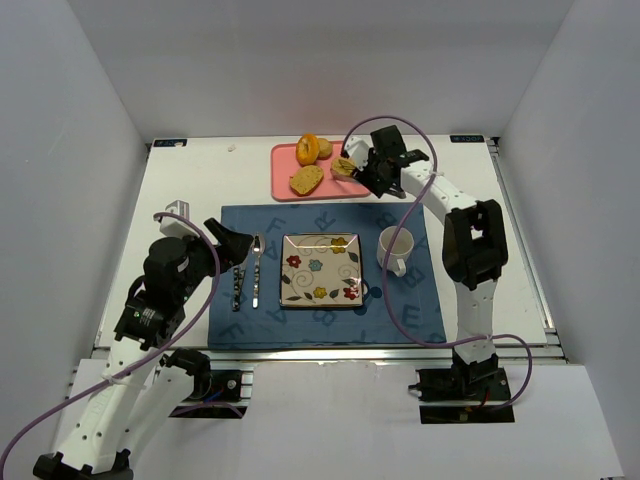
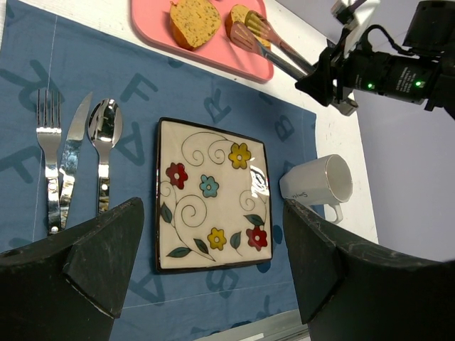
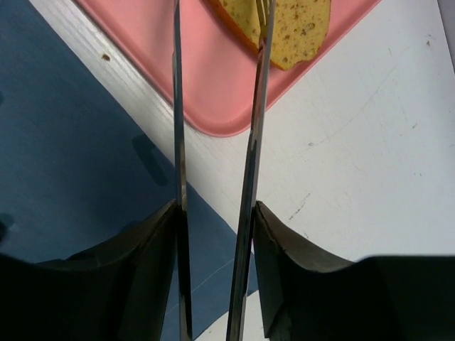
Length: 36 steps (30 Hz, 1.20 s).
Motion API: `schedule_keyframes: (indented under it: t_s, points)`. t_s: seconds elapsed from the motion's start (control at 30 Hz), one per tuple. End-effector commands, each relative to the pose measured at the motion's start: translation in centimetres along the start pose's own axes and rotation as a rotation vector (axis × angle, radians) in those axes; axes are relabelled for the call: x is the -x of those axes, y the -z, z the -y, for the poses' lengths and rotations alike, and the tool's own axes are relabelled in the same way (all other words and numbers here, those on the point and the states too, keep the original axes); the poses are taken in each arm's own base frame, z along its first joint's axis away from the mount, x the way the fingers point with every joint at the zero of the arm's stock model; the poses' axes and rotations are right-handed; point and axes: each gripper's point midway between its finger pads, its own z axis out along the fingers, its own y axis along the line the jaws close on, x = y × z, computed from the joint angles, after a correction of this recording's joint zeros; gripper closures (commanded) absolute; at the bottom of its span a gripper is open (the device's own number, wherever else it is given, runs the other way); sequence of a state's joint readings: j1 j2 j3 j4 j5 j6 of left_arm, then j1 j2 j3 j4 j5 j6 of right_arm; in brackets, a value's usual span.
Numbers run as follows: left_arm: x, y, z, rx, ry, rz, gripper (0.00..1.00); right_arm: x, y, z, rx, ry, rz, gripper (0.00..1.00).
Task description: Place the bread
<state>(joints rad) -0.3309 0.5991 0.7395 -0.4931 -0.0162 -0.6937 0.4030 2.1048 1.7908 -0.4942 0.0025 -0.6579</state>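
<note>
Right fingers point(image 3: 142, 277) clenched on metal tongs point(image 3: 250, 163), with the tips at a toasted bread slice point(image 3: 298, 28) — one blade across it, the other just beside. Slice on the pink tray point(image 1: 280, 165), at 3 o'clock of a second slice point(image 1: 306, 180); ring roll point(image 1: 308, 150) at 12 o'clock of that one. Left fingers point(image 2: 99, 263) released and empty, at 9 o'clock of the flowered plate point(image 2: 213, 195) — tray at 12 o'clock of the plate, mug point(image 2: 320, 181) at 3, cutlery point(image 2: 104, 124) at 9, blue mat point(image 2: 28, 92) beneath.

On pink tray point(image 2: 213, 58), tongs point(image 2: 243, 37) tips at 1 bread point(image 2: 238, 12) pc.
</note>
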Motion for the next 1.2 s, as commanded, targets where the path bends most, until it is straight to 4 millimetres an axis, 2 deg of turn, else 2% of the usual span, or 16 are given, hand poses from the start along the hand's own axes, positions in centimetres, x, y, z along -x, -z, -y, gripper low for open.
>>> schedule_keyframes:
  t_s: [0.0,0.07,0.1,0.2,0.3,0.57,0.7,0.77,0.83,0.87,0.9,0.93,0.97,1.0,1.03,1.17]
  points:
    - [0.8,0.3,0.4,-0.012,0.004,0.029,0.12,0.9,0.5,1.3,-0.096,0.042,0.011,0.56]
    - [0.9,0.4,0.5,-0.013,0.004,0.033,0.12,1.0,0.2,1.7,-0.127,0.066,0.005,0.62]
    - [0.9,0.4,0.4,-0.012,0.003,0.032,0.12,1.2,0.2,1.8,-0.134,0.075,0.005,0.7]
    - [0.9,0.5,0.4,-0.01,0.002,0.034,0.12,1.6,0.4,1.9,-0.133,0.086,0.017,0.83]
    - [1.1,0.6,0.5,-0.01,0.003,0.039,0.12,2.5,1.3,1.9,-0.123,0.091,0.053,0.91]
    - [1.2,0.6,0.6,-0.016,0.005,0.046,0.12,6.0,5.4,1.9,-0.053,0.003,0.188,0.96]
    - [1.4,0.7,0.7,-0.016,0.003,0.048,0.12,6.2,7.2,1.0,-0.017,-0.001,0.211,0.96]
    - [1.5,0.8,0.6,-0.012,0.002,0.051,0.12,6.2,8.9,0.5,0.007,0.006,0.235,0.97]
    - [1.5,0.9,0.6,-0.009,0.0,0.054,0.12,5.1,9.4,-1.1,0.061,0.022,0.237,0.97]
    - [1.5,1.0,0.5,-0.009,0.0,0.056,0.12,5.4,11.2,-1.2,0.056,0.034,0.266,0.97]
    - [1.5,1.0,0.5,-0.007,0.002,0.056,0.12,4.0,11.2,-2.4,0.088,0.039,0.249,0.97]
    - [1.5,1.1,0.5,-0.006,0.002,0.058,0.12,4.3,13.0,-3.1,0.102,0.074,0.287,0.97]
    - [1.6,1.1,0.5,-0.006,0.002,0.06,0.12,3.9,13.6,-3.9,0.12,0.084,0.292,0.97]
    - [1.5,1.1,0.4,-0.004,0.004,0.06,0.12,2.7,13.6,-5.8,0.18,0.093,0.288,0.97]
    - [1.6,1.1,0.4,-0.005,0.004,0.061,0.12,2.3,15.4,-6.5,0.193,0.12,0.3,0.97]
    - [1.7,1.1,0.6,-0.009,0.003,0.066,0.12,-0.9,18.0,-11.2,0.333,0.196,0.291,0.97]
